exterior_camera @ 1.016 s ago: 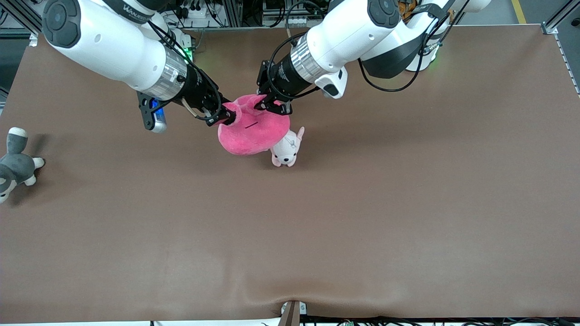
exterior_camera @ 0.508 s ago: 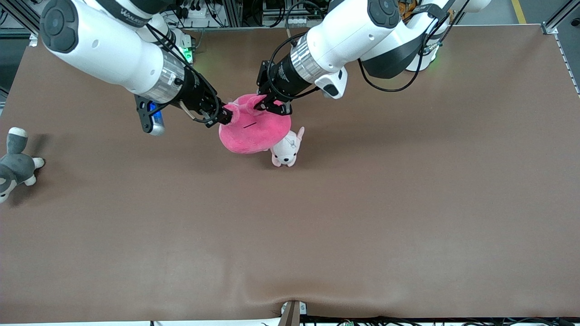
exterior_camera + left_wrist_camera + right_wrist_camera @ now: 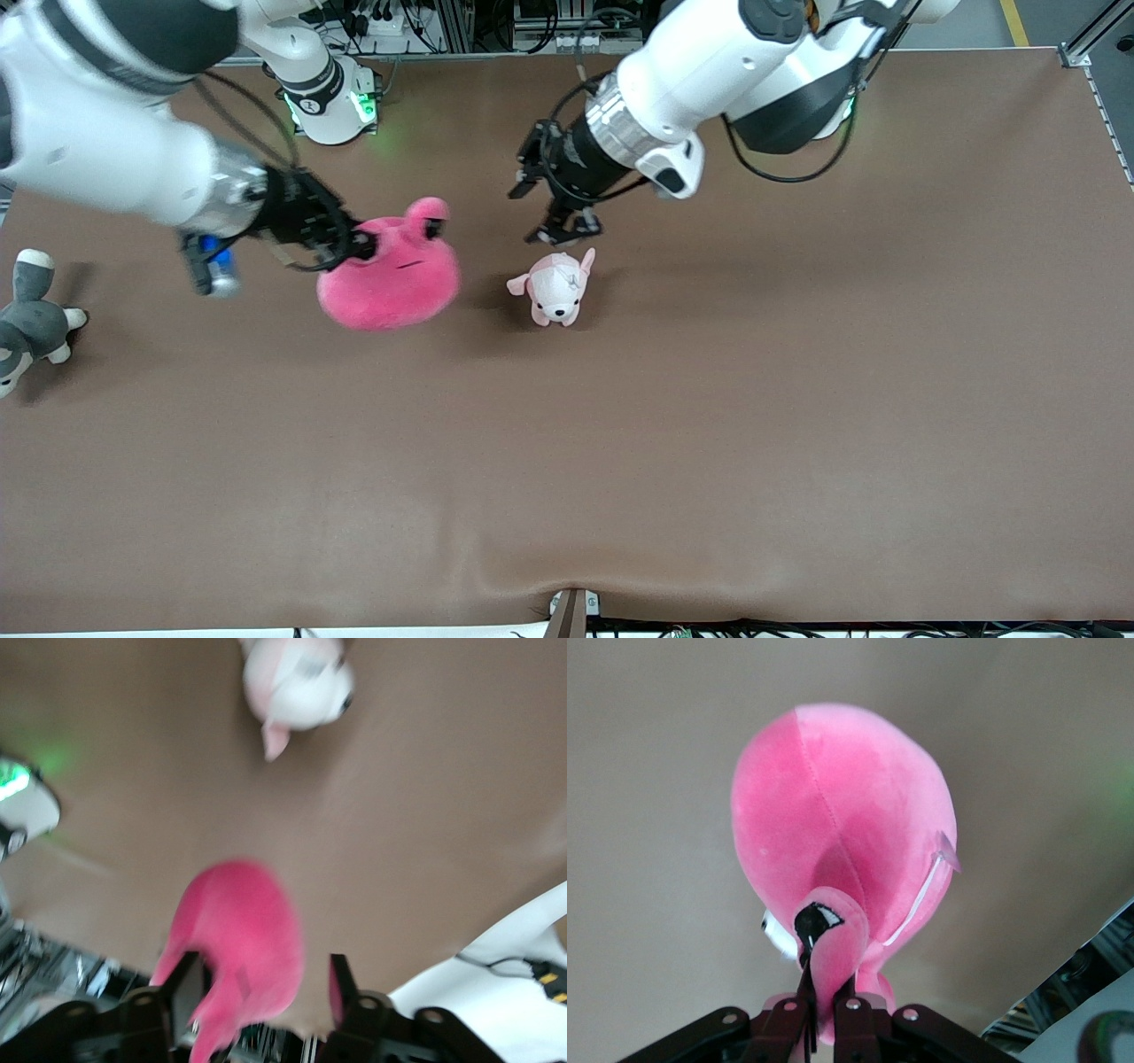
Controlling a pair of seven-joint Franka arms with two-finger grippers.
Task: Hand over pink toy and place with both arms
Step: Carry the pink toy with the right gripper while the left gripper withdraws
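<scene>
The pink toy (image 3: 390, 282) hangs from my right gripper (image 3: 354, 246), which is shut on one of its bulging eye lobes. In the right wrist view the toy (image 3: 842, 824) dangles below the shut right gripper (image 3: 828, 997). It is over the table beside the small puppy plush, toward the right arm's end. My left gripper (image 3: 538, 213) is open and empty, up over the table just above the puppy plush and apart from the toy. In the left wrist view the toy (image 3: 244, 935) shows past the open left gripper (image 3: 264, 988).
A small pale pink-and-white puppy plush (image 3: 556, 288) lies mid-table; it also shows in the left wrist view (image 3: 297, 678). A grey-and-white plush animal (image 3: 27, 323) lies at the right arm's end of the table. The right arm's green-lit base (image 3: 330, 97) stands at the table's back edge.
My left gripper has let go of the pink toy, opened and pulled back. My right arm has carried the toy toward its own end of the table, uncovering the puppy plush.
</scene>
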